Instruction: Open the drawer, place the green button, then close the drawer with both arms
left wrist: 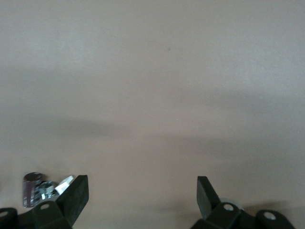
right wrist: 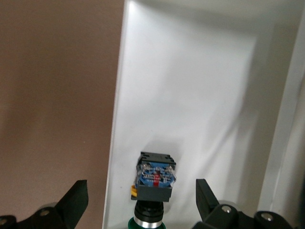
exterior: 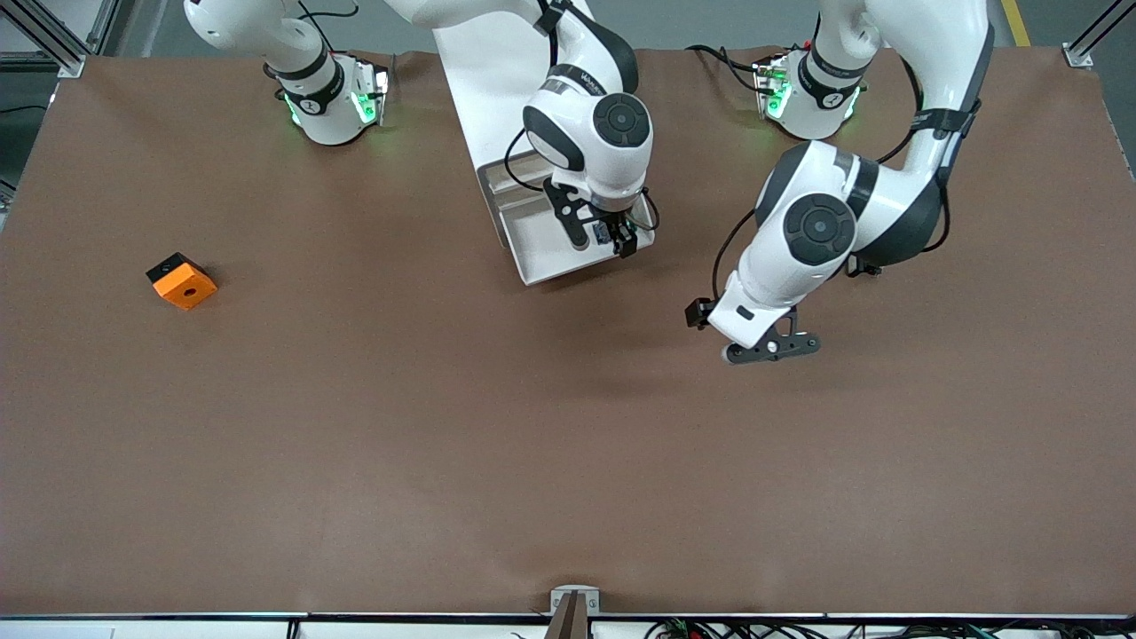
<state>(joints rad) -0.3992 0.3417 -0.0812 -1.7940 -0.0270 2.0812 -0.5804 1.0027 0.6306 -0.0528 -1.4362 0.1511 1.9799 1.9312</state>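
Observation:
The drawer [exterior: 540,253] is pulled out of the white cabinet [exterior: 493,80] toward the front camera. In the right wrist view the button [right wrist: 153,179] lies on the drawer's white floor [right wrist: 200,95] beside its side wall, green cap toward the gripper. My right gripper [exterior: 612,238] hangs just over the open drawer. Its fingers are open on either side of the button and do not touch it, as the right wrist view [right wrist: 142,188] shows. My left gripper [exterior: 770,348] is open and empty well above bare table, toward the left arm's end, nearer the front camera than the drawer. It also shows in the left wrist view [left wrist: 143,183].
An orange cube with a hole [exterior: 182,281] sits toward the right arm's end of the brown table [exterior: 444,444]. The cabinet stands between the two arm bases.

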